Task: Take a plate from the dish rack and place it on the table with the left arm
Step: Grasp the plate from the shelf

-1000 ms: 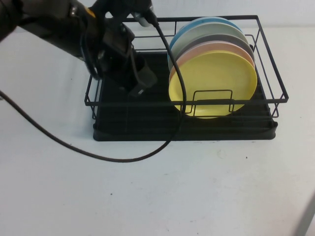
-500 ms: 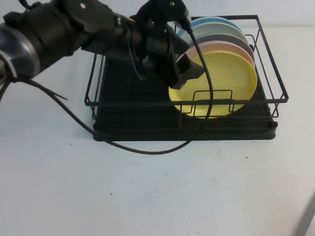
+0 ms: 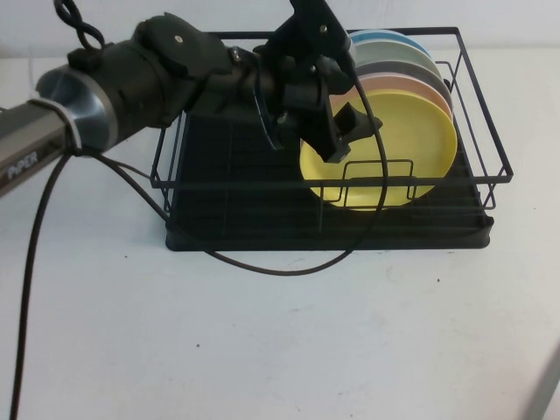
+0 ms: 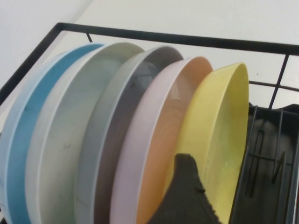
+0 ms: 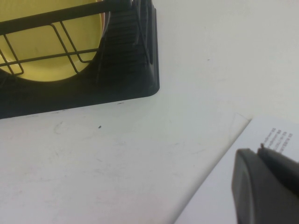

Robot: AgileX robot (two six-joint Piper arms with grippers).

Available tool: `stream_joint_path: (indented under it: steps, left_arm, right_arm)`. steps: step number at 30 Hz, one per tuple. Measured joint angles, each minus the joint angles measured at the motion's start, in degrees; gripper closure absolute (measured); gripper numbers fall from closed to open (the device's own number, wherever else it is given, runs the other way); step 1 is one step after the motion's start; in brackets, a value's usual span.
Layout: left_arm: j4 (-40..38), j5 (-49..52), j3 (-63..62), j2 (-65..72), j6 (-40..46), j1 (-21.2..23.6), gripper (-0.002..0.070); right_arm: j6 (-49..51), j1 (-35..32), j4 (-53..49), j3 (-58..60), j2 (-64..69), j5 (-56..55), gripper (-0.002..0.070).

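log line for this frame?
phase: reach | left tool open at yellow plate, ungrasped | plate in dish rack | right tool parked off-rack

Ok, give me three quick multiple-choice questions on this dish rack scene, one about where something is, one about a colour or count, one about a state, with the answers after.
1. Where is the left tool?
A. Over the dish rack, at the yellow plate's left edge
B. Resting on the table in front of the rack
C. Outside the rack's right end

2. Which colour is the plate right behind the yellow one?
A. Light blue
B. Pale pink
C. Grey

3. What state is the yellow plate in?
A. Lying flat on the table
B. Lifted clear of the rack
C. Standing on edge in the rack

Answers: 1 A, the high view shows the left tool over the rack's tray beside the plate stack. 2 B, the pink plate sits directly against the yellow one in the left wrist view. 3 C, it stands upright at the front of the stack. The right tool is low over the table, off to the right of the rack.
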Motion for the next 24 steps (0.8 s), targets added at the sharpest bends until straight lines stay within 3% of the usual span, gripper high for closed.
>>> stream_joint_path:
  steps: [18,21,24]
  left_arm:
    - [-8.57,-7.52,0.00,6.95,7.40,-0.34,0.0210]
    - [-9.42,-8.96,0.00,7.19,7.55,-0.34,0.0292]
    - [-9.67,-10.48,0.00,7.04,7.55,-0.34,0.0473]
  right_arm:
    - [0.00,0.00,0.00,0.00,0.00,0.00,0.0694]
    - [0.00,0.00,0.00,0.00,0.00,0.00,0.0694]
    - [0.00,0.00,0.00,0.00,0.00,0.00,0.0694]
